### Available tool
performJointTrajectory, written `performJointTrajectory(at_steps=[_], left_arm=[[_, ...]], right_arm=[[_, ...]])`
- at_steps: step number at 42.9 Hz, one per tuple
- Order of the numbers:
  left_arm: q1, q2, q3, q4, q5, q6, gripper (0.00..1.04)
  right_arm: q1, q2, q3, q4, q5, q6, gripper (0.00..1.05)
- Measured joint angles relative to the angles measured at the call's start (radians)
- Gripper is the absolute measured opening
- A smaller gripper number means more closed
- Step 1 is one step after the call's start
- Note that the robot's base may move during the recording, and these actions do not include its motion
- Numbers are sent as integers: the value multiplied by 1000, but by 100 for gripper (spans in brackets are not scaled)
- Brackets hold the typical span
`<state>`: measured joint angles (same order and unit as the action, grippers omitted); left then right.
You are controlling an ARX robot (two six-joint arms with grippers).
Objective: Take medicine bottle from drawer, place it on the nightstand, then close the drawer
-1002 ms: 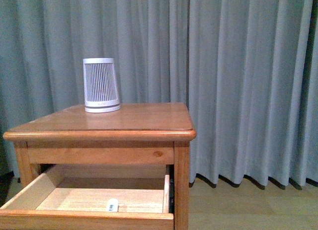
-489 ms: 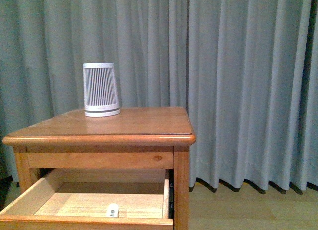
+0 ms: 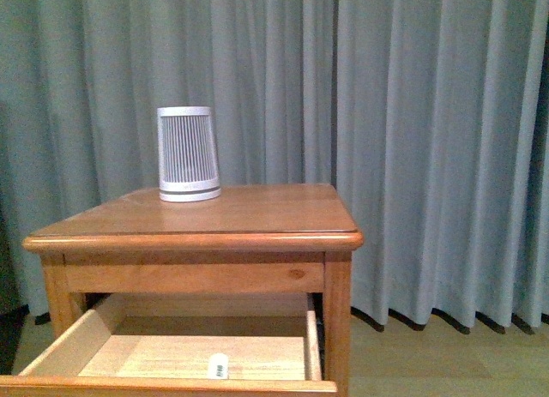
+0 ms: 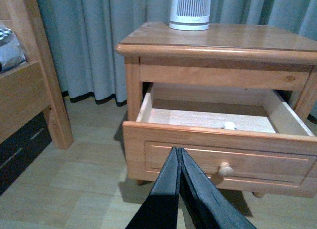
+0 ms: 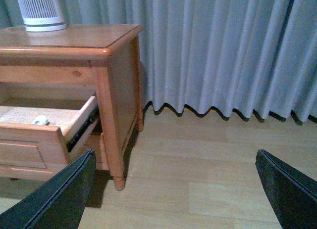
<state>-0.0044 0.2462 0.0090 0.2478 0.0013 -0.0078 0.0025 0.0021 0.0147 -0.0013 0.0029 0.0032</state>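
Observation:
The honey-coloured nightstand (image 3: 249, 210) stands before grey curtains with its upper drawer (image 3: 103, 345) pulled out. On the drawer's pale floor, near the front, lies the tiny white medicine bottle (image 3: 218, 365) with a dark label; it also shows as a white dot in the left wrist view (image 4: 229, 125) and the right wrist view (image 5: 40, 120). My left gripper (image 4: 178, 151) is shut and empty, hovering in front of the drawer's panelled front near its round knob (image 4: 225, 169). My right gripper (image 5: 173, 157) is open over the floor to the right of the nightstand (image 5: 114, 90). Neither arm appears in the front view.
A white-and-grey ribbed canister (image 3: 188, 153) stands at the back left of the nightstand top. A wooden bed frame (image 4: 34, 85) stands left of the nightstand. Grey curtains (image 3: 429, 140) hang behind, and pale wood flooring (image 5: 208, 164) spreads to the right.
The front view has shifted, so the nightstand and canister now sit further right in the picture. The bottle still lies in the open drawer.

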Motion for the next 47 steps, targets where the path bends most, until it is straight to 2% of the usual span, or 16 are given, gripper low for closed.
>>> performJointTrajectory(at_steps=[12,16,19,25,32,36,40,42,47], left_arm=[[0,-69,0,-69,-2,0,3],[1,-201,0,-228,-2,1,3],[1,-235,0,-244,-2,0,5],[1,-239,0,-248,-8,0,28],[1,-241,0,-248,-4,1,65],[1,-241,0,-248,-5,1,79],[1,-241,0,-248,-3,1,93],[1,-241,0,-248,-2,1,99],[1,-241,0,-248,-2,2,98]], right_arm=[[0,0,0,0,-2,0,98],[0,0,0,0,-1,0,98],[0,0,0,0,-2,0,98],[-2,0,0,0,-10,-1,98],[-2,0,0,0,-7,0,98],[87,87,14,40,291,-11,98],[116,259,63,84,513,-4,98],[112,348,103,108,566,4,98],[112,548,228,211,558,0,98]])
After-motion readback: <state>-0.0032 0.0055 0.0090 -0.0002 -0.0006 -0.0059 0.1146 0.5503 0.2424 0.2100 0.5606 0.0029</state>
